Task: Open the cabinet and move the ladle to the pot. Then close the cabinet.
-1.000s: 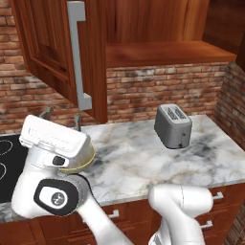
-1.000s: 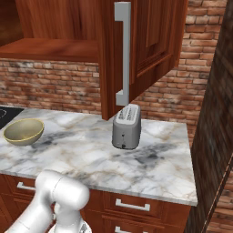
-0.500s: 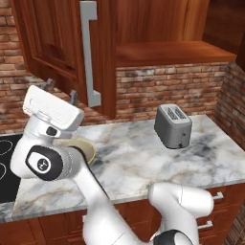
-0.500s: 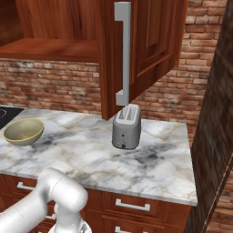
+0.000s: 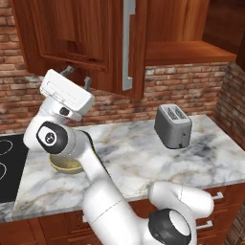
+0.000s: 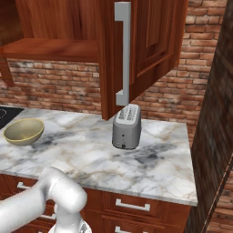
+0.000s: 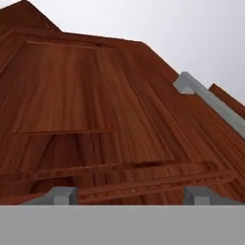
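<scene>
My pincer [image 5: 76, 79] is raised up beside the lower edge of the cabinet [image 5: 81, 43], its two grey fingertips [image 5: 68, 70] pointing up toward the underside of the panelled door; they stand apart with nothing between them, so I read it as spread and holding nothing. From my hand camera I look steeply up along that door: the dark reddish-brown cabinet [image 7: 86, 105] face with its recessed panel runs away from me, and the long silver bar handle [image 7: 210, 103] slants along the right side, well off from my fingertips [image 7: 60, 195], which sit low at the frame's bottom, one to each side. I cannot tell whether either tip touches the wood. In the left base view the handle [image 5: 128, 45] hangs vertically on the door's right stile, to the right of my hand, and the door stands angled out from the brick wall. From the right base view the cabinet's other [image 6: 150, 41] door juts forward with its handle [image 6: 122, 52] facing the camera, above the toaster [image 6: 126, 126] on the marble counter [image 6: 154, 168]. The toaster [image 5: 173, 127] is also plain in the left base view, standing well to the right of my arm. A pale yellow-green bowl [image 6: 23, 131] rests on the counter's left part; in the left base view my arm partly covers the bowl [image 5: 66, 165], just beside the black cooktop [image 5: 10, 167]
</scene>
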Robot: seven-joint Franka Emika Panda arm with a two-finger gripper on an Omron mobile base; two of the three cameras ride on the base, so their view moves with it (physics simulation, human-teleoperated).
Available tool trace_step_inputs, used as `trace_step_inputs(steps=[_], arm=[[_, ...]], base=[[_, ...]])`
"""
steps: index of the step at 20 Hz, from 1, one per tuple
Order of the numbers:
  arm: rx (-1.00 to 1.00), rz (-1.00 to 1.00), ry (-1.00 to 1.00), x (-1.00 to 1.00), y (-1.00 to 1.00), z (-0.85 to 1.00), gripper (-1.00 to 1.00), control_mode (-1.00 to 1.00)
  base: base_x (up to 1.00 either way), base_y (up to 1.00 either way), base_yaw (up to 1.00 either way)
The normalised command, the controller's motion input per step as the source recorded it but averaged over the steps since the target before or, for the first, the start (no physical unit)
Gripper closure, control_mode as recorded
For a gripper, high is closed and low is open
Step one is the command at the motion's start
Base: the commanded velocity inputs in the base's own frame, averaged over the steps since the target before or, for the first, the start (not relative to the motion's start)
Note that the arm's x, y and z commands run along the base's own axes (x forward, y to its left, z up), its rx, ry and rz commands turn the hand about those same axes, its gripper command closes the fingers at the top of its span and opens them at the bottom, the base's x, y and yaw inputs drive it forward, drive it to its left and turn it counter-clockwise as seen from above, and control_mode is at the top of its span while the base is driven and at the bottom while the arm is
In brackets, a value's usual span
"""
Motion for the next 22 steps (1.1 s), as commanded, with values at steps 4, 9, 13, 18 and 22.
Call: trace_step_inputs(steps=[4, 9, 13, 18, 22], arm=[[0.16, 0.01, 0.0, 0.81, -0.52, 0.03, -1.0, -1.0], [0.21, 0.1, 0.01, 0.8, -0.51, 0.21, -1.0, -1.0], [0.24, 0.22, 0.05, 0.67, -0.6, 0.23, -1.0, -1.0], [0.24, 0.29, 0.08, 0.69, -0.67, 0.22, -1.0, -1.0], [0.18, 0.3, 0.02, 0.54, -0.68, 0.26, -1.0, -1.0]], base=[[0.0, 0.0, 0.0], [0.0, 0.0, 0.0], [0.0, 0.0, 0.0], [0.0, 0.0, 0.0], [0.0, 0.0, 0.0]])
